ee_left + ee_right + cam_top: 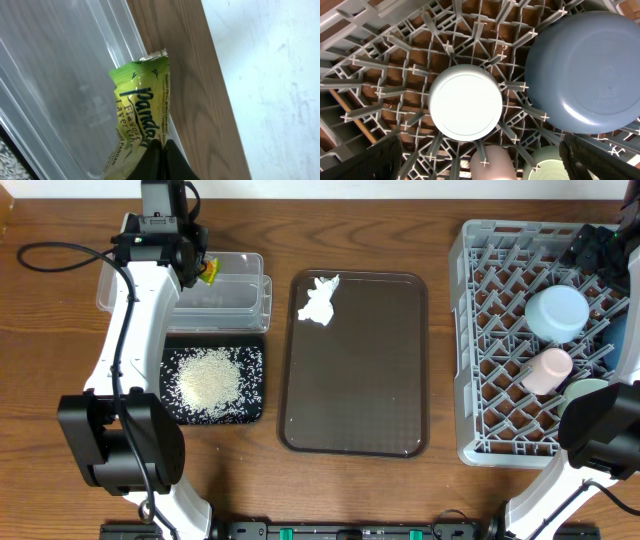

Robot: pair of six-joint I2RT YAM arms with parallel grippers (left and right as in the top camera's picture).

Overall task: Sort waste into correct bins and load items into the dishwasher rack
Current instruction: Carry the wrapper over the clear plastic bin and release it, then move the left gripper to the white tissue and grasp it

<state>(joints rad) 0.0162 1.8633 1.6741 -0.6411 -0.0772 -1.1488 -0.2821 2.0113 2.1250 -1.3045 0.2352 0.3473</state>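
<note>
**Wrapper pinched over the tub**

The left gripper (pixel 162 161) is closed on the bottom edge of the wrapper (pixel 140 112). The fingers meet tight on the foil, and the rest of the pack stands free above them. It hangs at the rim of the tub (pixel 60 85), partly over the clear plastic and partly over the table (pixel 195 75). Whether it would drop inside the wall cannot be told from here.

The wrapper looks thin, light and crinkly, probably slick, so a pinch on a flat edge suits it. It will likely flutter rather than fall straight when let go.

The rice (pixel 210 378) lies in the black tray (pixel 255 415). The tissue (pixel 320 300) sits at a far corner of the brown tray (pixel 355 410). It is soft and nearly weightless, best taken by its bunched middle.

The right gripper (pixel 480 150) stands wide open and empty over the rack (pixel 395 65). The light-blue bowl (pixel 465 102), dark-blue bowl (pixel 585 70), cup (pixel 490 164) and mint bowl (pixel 547 167) are already in the rack.
</note>
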